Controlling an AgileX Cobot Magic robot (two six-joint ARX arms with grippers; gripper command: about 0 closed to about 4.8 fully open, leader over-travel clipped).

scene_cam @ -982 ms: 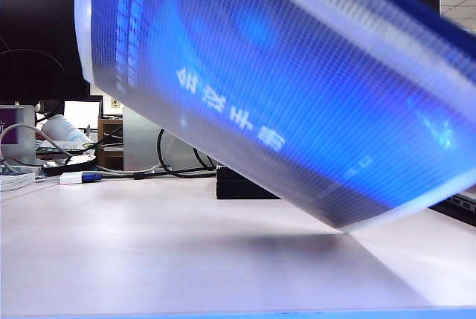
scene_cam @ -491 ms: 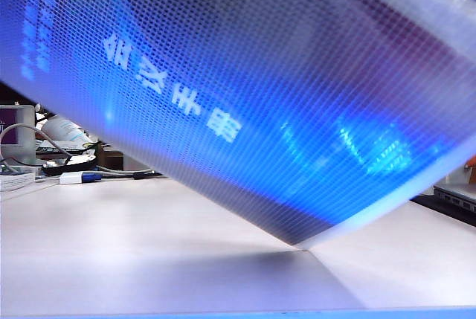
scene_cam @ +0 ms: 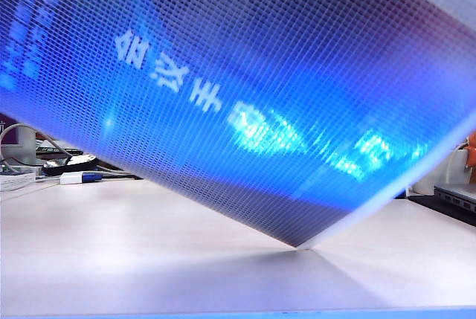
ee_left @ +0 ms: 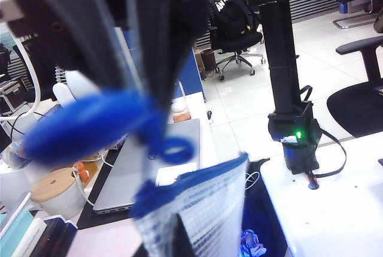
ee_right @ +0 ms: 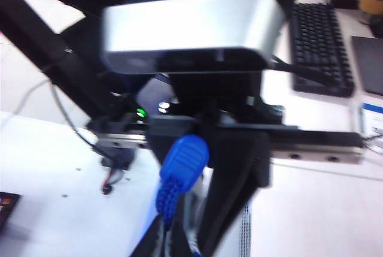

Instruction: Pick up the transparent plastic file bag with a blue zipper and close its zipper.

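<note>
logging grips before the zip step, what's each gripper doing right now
Left gripper: closed on the file bag.
Right gripper: closed on the zipper pull.

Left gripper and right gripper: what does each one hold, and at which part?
The left gripper is shut on the file bag's zipper edge, near the corner. The right gripper is shut on the zipper's blue cord pull.

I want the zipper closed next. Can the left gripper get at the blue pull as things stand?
No. In its wrist view the left gripper looks shut on the file bag, near its corner. The right gripper is shut on the blue pull.
</note>
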